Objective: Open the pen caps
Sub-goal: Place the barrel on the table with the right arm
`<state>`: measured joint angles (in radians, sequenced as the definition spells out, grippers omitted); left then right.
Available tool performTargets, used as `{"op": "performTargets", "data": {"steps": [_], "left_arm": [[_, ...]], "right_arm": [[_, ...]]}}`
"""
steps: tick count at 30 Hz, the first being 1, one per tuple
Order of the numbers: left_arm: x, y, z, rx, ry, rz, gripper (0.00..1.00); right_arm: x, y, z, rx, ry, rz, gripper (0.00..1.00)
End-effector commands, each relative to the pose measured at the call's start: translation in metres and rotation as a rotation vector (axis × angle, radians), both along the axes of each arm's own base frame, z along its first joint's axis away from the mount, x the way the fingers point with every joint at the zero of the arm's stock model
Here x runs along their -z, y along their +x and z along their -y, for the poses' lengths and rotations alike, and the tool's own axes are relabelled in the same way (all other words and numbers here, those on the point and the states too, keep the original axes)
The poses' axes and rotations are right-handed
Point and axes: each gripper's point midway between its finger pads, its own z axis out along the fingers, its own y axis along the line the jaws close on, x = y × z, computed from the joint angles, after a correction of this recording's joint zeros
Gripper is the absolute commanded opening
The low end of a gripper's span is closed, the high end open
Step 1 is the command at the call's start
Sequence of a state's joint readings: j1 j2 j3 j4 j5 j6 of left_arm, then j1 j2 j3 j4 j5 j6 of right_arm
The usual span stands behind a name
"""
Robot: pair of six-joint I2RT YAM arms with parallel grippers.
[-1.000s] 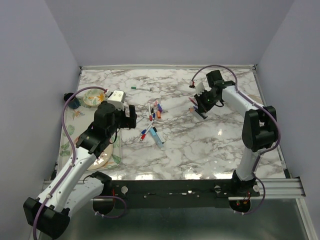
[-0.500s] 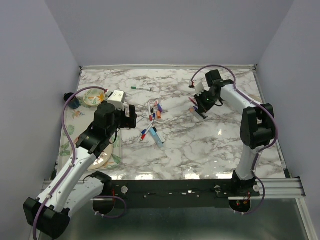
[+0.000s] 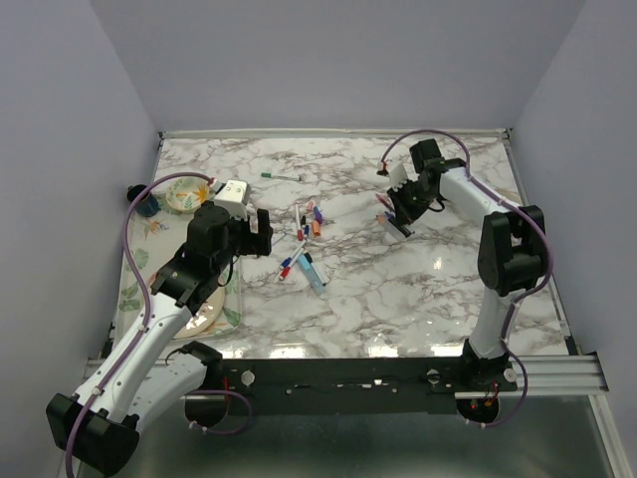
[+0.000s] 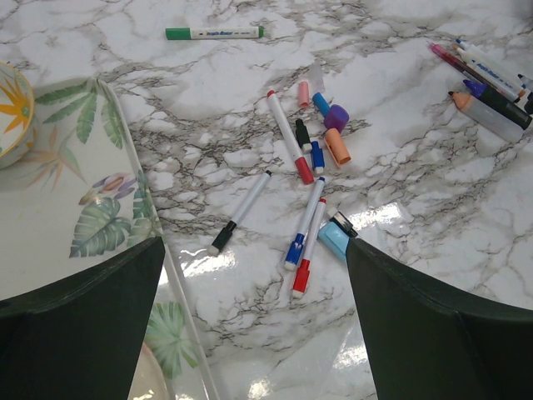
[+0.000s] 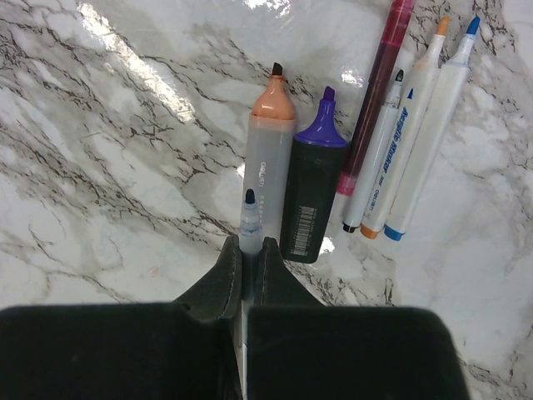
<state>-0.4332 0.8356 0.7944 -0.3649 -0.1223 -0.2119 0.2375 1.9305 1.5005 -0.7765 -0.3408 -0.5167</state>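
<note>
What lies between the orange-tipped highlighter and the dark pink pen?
A purple-tipped highlighter, uncapped, parallel to the orange-tipped highlighter; the right wrist view shows it.

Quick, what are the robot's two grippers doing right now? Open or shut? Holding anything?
Left gripper: open, holding nothing.
Right gripper: shut on a thin uncapped pen.

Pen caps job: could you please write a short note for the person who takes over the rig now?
Left pincer: open, holding nothing, facing the pen pile.
Right pincer: shut on a thin uncapped pen, beside the row of uncapped markers.
Done: several loose caps lie in the pile.
Left: the capped pens in the pile, and the green pen farther back.
</note>
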Motion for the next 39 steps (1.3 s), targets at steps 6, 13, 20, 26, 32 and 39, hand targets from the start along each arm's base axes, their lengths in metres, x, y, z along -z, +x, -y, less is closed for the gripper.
{"op": "performTargets", "data": {"steps": [6,13,20,26,32,39], "left_arm": [[0.000,-0.002,0.001,0.018,0.003,0.004,0.99],[0.001,-0.002,0.001,0.021,0.002,0.004,0.99],[0.002,-0.002,0.001,0.022,0.003,-0.001,0.99],[0.003,-0.002,0.001,0.023,0.005,-0.002,0.99],[0.004,-0.002,0.001,0.021,0.007,-0.006,0.99],[0.005,-0.002,0.002,0.023,0.008,-0.009,0.99]], "right_arm": [[0.007,0.003,0.007,0.010,-0.021,-0.022,0.05],[0.009,0.006,0.007,0.011,-0.025,-0.022,0.05],[0.008,0.011,0.010,0.017,-0.038,-0.018,0.05],[0.015,0.017,0.010,0.017,-0.046,-0.033,0.06],[0.022,0.023,0.013,0.026,-0.068,-0.045,0.08],[0.025,0.029,0.012,0.024,-0.072,-0.054,0.12]]}}
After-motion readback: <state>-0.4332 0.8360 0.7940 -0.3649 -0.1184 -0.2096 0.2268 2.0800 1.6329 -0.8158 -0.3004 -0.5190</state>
